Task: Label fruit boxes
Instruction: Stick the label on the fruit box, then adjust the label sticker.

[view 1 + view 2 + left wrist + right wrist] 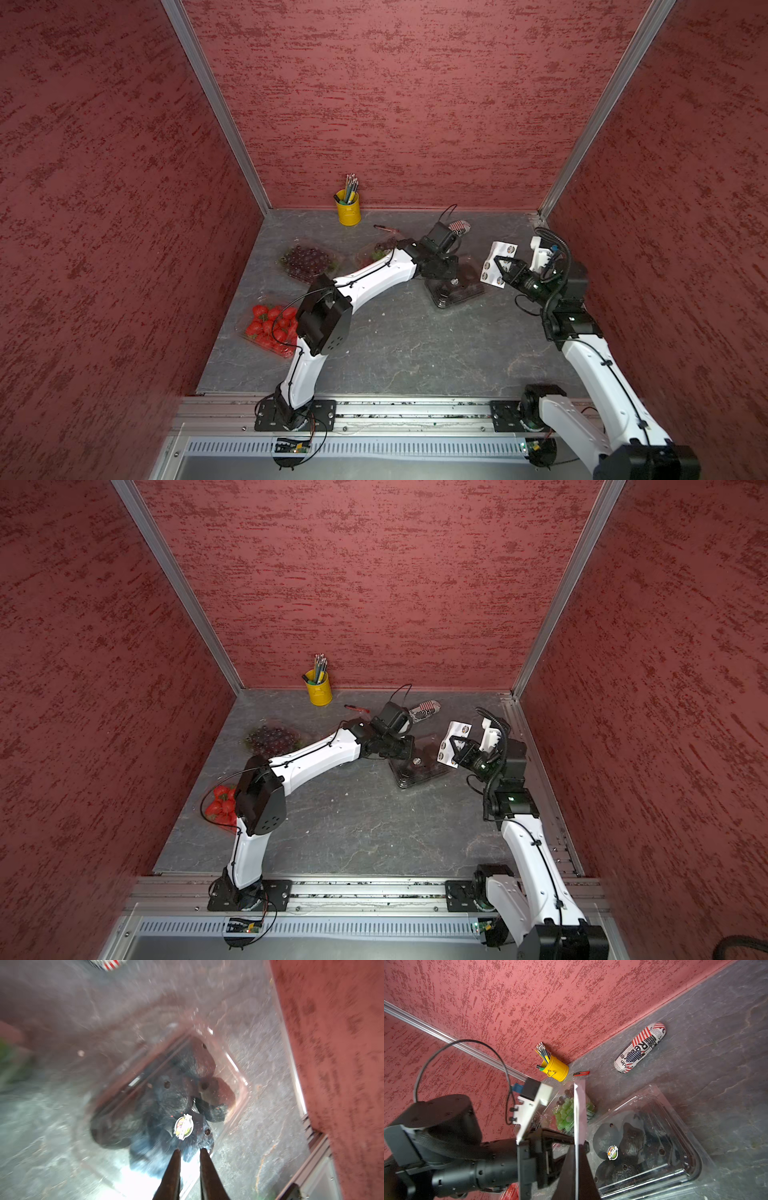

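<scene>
The clear box of dark fruit (pixel 465 291) lies at the back right of the table, with a round sticker (pixel 184 1127) on its lid. My left gripper (pixel 190 1149) hovers over that lid just short of the sticker, its fingers slightly apart and holding nothing. To the right, my right gripper (pixel 500 264) is shut on the white sticker sheet (pixel 496 254), held up in the air. The dark red grape box (pixel 307 259) and the strawberry box (pixel 270 328) lie on the left. The green-and-red grape box (pixel 566 1113) is partly hidden behind my left arm.
A yellow pencil cup (pixel 348 208) stands against the back wall. A red cutter (pixel 384 227) and a flag-patterned case (pixel 640 1047) lie near it. Red walls close in the table on three sides.
</scene>
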Available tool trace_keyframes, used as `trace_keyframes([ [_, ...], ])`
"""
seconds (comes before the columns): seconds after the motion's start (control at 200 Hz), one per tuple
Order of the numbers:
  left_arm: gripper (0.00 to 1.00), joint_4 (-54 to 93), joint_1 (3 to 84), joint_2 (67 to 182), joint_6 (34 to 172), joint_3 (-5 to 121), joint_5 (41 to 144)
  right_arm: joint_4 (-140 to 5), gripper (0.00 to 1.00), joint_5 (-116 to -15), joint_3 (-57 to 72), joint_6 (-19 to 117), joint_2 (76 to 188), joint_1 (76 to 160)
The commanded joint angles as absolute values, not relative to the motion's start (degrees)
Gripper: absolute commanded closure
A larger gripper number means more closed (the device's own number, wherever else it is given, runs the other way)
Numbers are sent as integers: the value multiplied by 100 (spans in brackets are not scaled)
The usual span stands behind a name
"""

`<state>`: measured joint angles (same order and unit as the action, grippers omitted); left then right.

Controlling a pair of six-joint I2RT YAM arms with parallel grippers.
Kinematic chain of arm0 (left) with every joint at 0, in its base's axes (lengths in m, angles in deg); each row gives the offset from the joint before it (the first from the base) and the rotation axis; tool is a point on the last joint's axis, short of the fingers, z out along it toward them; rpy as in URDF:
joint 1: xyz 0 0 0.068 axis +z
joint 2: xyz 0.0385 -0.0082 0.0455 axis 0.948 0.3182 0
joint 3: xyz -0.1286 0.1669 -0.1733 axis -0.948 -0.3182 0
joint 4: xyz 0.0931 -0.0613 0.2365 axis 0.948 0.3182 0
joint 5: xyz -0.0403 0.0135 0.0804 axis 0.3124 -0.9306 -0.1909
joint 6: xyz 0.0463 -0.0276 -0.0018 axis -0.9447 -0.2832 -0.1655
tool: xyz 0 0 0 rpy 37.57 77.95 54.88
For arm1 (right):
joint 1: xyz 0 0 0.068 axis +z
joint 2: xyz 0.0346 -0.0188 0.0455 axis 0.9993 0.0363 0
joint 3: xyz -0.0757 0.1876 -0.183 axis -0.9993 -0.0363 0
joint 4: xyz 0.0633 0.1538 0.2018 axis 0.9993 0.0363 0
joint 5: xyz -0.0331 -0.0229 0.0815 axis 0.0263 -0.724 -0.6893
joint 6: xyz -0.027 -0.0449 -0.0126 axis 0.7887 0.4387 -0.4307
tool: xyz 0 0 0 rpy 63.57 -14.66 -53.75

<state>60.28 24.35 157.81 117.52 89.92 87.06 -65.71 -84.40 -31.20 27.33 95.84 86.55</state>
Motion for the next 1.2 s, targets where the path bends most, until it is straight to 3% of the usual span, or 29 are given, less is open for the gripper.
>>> trace_keyframes([
  [0.0,79,5648,2591,15326,11940,8695,8597,-7030,100,-8767,-3088,2654,9700,8609],
  [0.265,67,5127,3113,14336,12310,7726,8853,-8154,100,-9325,-2986,2319,10270,8850],
  [0.571,39,4451,4067,12961,12788,6434,9719,-9572,100,-9373,-2248,2028,11691,10070],
  [0.877,43,3640,5305,11832,13191,5420,11086,-11262,100,-9717,-1005,1060,13483,10898],
  [1.197,49,2362,6027,11600,13650,5011,12556,-12195,100,-10043,151,154,14561,11357],
])
